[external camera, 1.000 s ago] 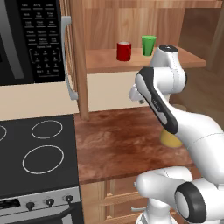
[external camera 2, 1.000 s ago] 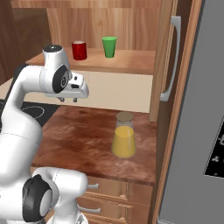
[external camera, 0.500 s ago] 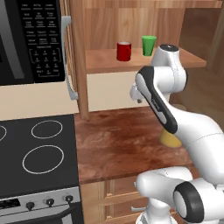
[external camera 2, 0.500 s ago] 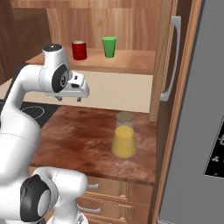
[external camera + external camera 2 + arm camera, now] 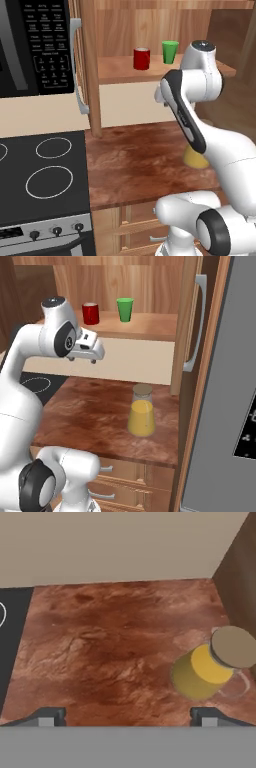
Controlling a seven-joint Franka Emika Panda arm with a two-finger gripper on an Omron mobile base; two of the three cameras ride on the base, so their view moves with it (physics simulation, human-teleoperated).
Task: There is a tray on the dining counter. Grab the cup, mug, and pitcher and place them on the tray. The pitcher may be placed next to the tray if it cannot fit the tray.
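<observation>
The red mug [image 5: 142, 58] [image 5: 90, 313] and the green cup [image 5: 170, 51] [image 5: 125, 309] stand side by side on a wooden shelf, mug to the left. The pitcher [image 5: 141, 411] [image 5: 210, 667], yellow-orange below a brown lid, stands upright on the wood countertop [image 5: 85, 411] by the stovetop; its yellow base [image 5: 196, 159] peeks out behind my arm. My gripper [image 5: 82, 360] [image 5: 127, 719] hovers above that countertop, lower than the shelf, up and to the left of the pitcher. It is open with nothing between its fingertips [image 5: 47, 717]. The tray and the dining counter are out of view.
A black stovetop [image 5: 40, 175] adjoins the countertop on the left, with a microwave [image 5: 30, 45] above it. A tall cabinet door with a handle [image 5: 197, 321] and a grey appliance front [image 5: 225, 406] close off the right side. A beige wall [image 5: 115, 547] backs the counter.
The jaws have spread wide apart. The hand has risen and tilted somewhat, and mug, cup and pitcher stand where they were.
</observation>
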